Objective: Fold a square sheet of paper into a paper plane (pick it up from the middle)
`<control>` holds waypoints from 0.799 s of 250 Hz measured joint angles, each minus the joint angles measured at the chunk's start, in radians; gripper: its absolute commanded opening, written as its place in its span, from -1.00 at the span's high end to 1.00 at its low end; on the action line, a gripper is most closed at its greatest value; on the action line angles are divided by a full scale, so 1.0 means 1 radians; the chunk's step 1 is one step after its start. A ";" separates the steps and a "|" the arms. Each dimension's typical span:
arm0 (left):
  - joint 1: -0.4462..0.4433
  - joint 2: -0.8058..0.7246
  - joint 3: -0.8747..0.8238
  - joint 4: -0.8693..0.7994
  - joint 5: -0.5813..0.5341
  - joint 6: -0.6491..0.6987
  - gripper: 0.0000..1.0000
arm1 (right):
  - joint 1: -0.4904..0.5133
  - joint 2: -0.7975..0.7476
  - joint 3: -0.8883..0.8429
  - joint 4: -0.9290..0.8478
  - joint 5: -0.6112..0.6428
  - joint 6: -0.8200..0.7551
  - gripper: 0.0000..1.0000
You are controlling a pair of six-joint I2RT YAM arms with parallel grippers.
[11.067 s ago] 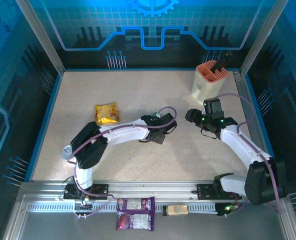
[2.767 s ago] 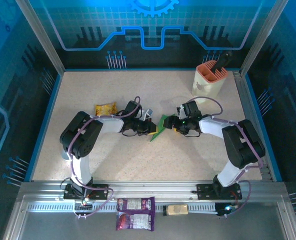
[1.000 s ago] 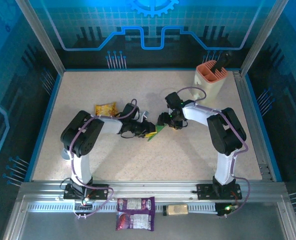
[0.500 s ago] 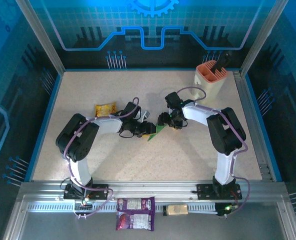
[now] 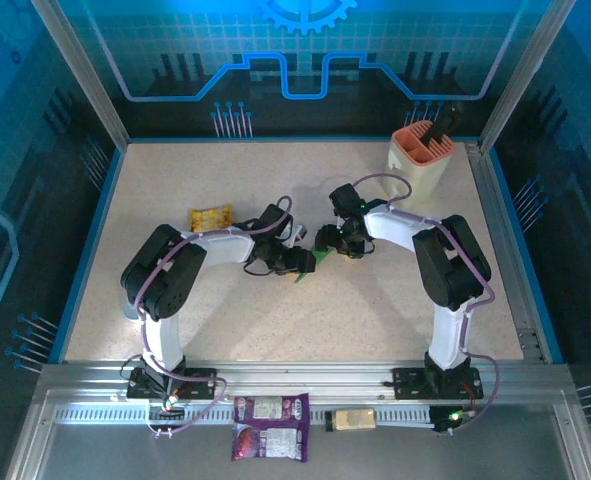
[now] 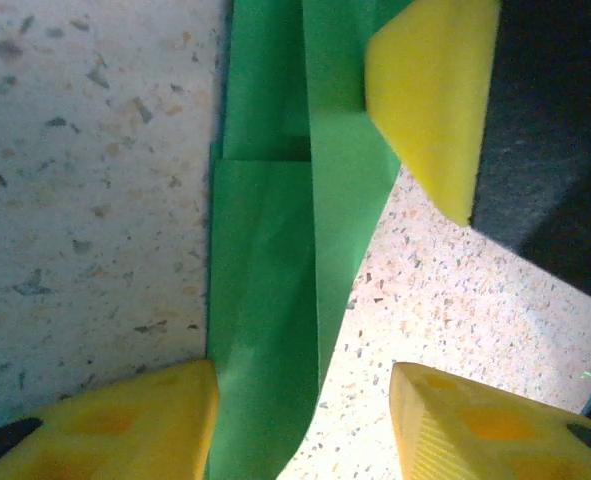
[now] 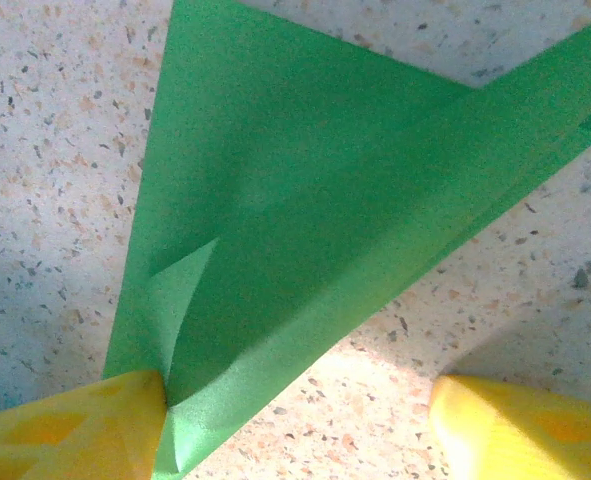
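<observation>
Top view: paper (image 5: 320, 258) mostly hidden under left gripper (image 5: 298, 262) and right gripper (image 5: 326, 242), green slivers peek out; jaws too small to read. Left wrist: paper cut off top and bottom, fingers (image 6: 115, 420) cropped at bottom edge. Right wrist: fingers (image 7: 65, 428) cropped too, paper's lower corner hidden there.

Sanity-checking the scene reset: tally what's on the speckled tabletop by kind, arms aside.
Green folded paper: 1
Yellow snack packet: 1
Cream holder with orange top: 1
Black item standing in the holder: 1
Pale round item by the left arm: 1
Total: 5
</observation>
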 measured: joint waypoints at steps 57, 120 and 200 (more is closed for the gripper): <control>-0.005 0.003 0.004 -0.001 -0.009 0.008 0.06 | 0.000 0.001 0.000 0.000 0.000 0.003 -0.46; -0.005 0.007 0.004 -0.007 -0.027 0.027 0.29 | -0.002 0.001 0.000 0.000 -0.003 0.003 -0.45; 0.010 0.009 -0.013 0.017 -0.021 0.008 0.50 | -0.019 0.001 -0.002 0.001 -0.032 0.001 -0.42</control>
